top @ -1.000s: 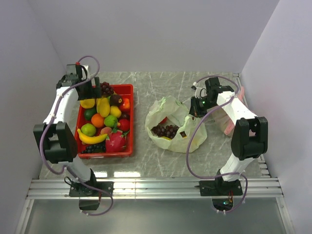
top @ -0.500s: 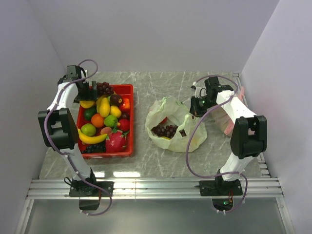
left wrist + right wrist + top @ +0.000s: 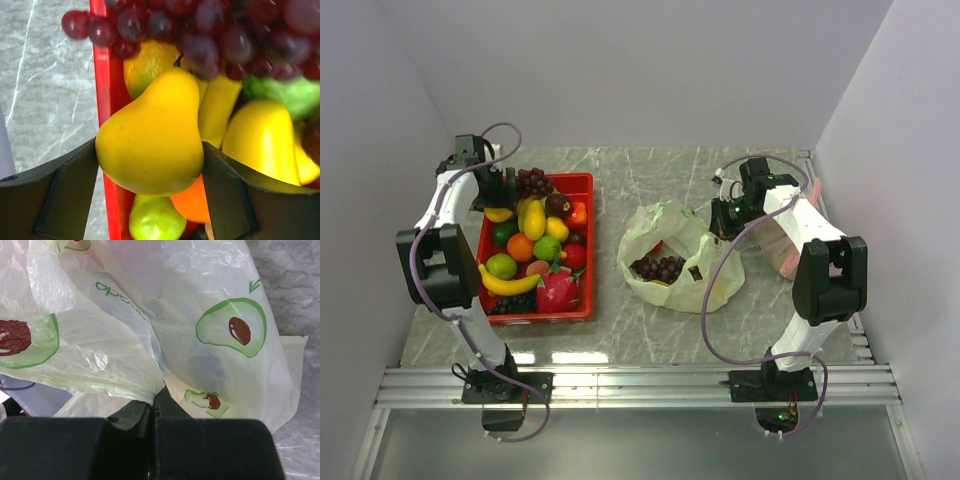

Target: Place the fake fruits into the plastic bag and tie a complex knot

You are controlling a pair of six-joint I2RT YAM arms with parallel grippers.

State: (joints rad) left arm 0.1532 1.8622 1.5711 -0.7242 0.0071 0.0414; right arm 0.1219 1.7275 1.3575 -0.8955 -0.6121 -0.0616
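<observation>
The grey marble table [image 3: 650, 310] carried a red crate [image 3: 588, 250] on its left half and the plastic bag [image 3: 705, 285] right of centre. The two were near each other but apart. The bag lay slumped and crumpled, its long axis running from far-left to near-right in the overhead view. Its mouth gaped upward, and a bunch of dark grapes [image 3: 660, 267] sat inside it. A pink bag [image 3: 790, 255] lay by the right wall, largely hidden behind the right arm.

The fake fruits [image 3: 535, 250] filled the crate: a dragon fruit [image 3: 558, 290] near the front, a banana [image 3: 508, 284] lying across the crate's width, and a second grape bunch [image 3: 534, 182] at the far edge.

The left gripper [image 3: 498, 195] hung over the crate's far-left corner. In its wrist view, the left gripper [image 3: 150, 190] clasped a yellow pear-shaped fruit [image 3: 152, 145], with both fingers [image 3: 60, 195] against the fruit's broad sides. The fruit's long axis ran crosswise to the line between the fingers. Its narrow stem end pointed up the frame toward the grapes [image 3: 210, 35] and its wide end toward the wrist. It lay just beside the crate's red wall [image 3: 102, 90] with other fruit under it, most of them cut off or blurred.

The right gripper [image 3: 725, 215] stood at the bag's far-right rim. In its own view it was clenched tight [image 3: 154, 410] on a gathered fold of the avocado-printed film [image 3: 200, 315]. The pinched edge vanished between the jaws, so I could not tell which part of the bag it was.
</observation>
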